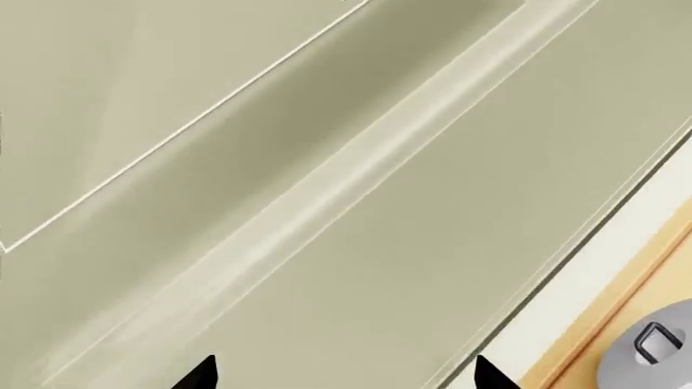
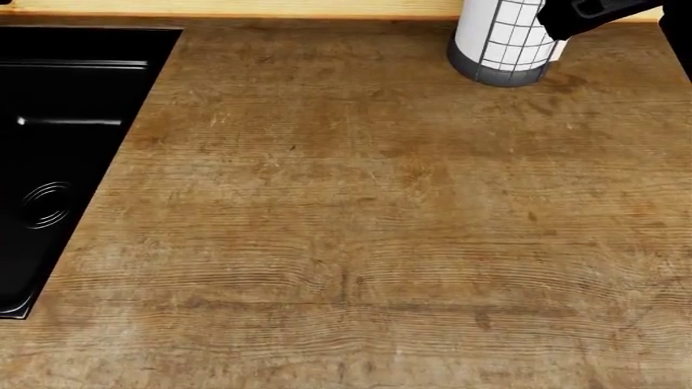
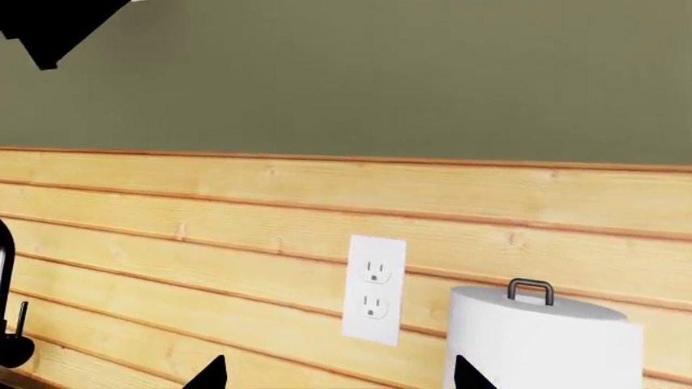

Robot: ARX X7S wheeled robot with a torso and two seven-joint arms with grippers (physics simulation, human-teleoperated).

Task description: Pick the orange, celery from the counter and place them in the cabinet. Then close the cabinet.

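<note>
Brown wood-grain table [image 2: 357, 235]: orange, celery unseen; left gripper [image 1: 343, 374] and right gripper [image 3: 337, 374] released, empty

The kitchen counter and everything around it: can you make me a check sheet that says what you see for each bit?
Surface: brown wood-grain counter, bare across most of the head view.
Job's things: no orange or celery seen; the left wrist view shows cream panelled cabinet door, open or closed cannot be told.
Clutter: white lidded canister with a black grid pattern stands at the counter's back edge.
Grippers: left gripper and right gripper show only black fingertips spread apart, holding nothing.
Cables: nothing seen.
Surroundings: black sink at the counter's left; wood plank wall with a white outlet.
</note>
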